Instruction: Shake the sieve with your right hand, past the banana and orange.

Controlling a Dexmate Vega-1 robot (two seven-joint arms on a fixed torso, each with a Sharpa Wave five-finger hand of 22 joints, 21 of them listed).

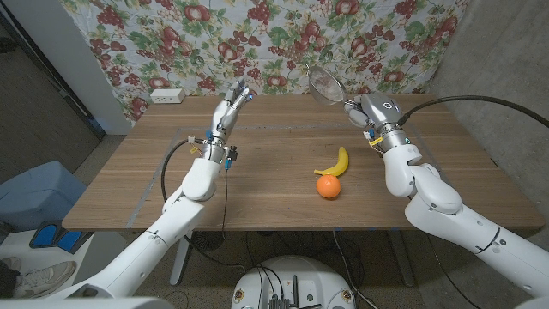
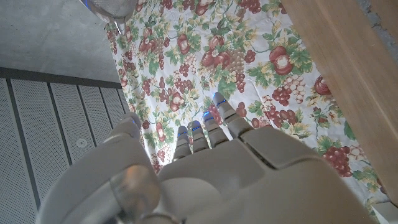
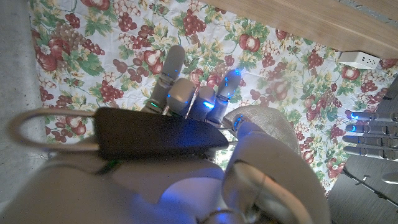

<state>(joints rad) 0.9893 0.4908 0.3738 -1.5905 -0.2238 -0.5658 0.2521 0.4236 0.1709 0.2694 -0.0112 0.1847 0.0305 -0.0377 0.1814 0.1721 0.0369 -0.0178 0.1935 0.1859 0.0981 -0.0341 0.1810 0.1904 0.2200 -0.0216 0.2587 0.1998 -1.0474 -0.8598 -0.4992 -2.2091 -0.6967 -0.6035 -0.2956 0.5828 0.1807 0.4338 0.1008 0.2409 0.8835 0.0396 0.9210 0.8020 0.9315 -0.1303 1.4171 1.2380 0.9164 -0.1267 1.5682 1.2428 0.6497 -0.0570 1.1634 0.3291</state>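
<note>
My right hand (image 1: 367, 113) is raised over the table's far right part and grips the black handle (image 3: 155, 134) of the sieve. The round mesh bowl of the sieve (image 1: 324, 83) is held in the air beyond the hand, in front of the floral curtain. A yellow banana (image 1: 336, 163) lies on the wooden table (image 1: 257, 189), with the orange (image 1: 328, 186) just in front of it; both are nearer to me than the sieve. My left hand (image 1: 233, 103) is lifted above the table's far middle, fingers apart, holding nothing; its palm (image 2: 205, 168) shows in the left wrist view.
A white socket box (image 1: 167, 96) sits at the table's far left edge. The floral curtain (image 1: 257, 34) hangs right behind the table. Pale tape lines (image 1: 159, 184) mark the table's left side. A blue object (image 1: 34, 193) stands on the floor to the left.
</note>
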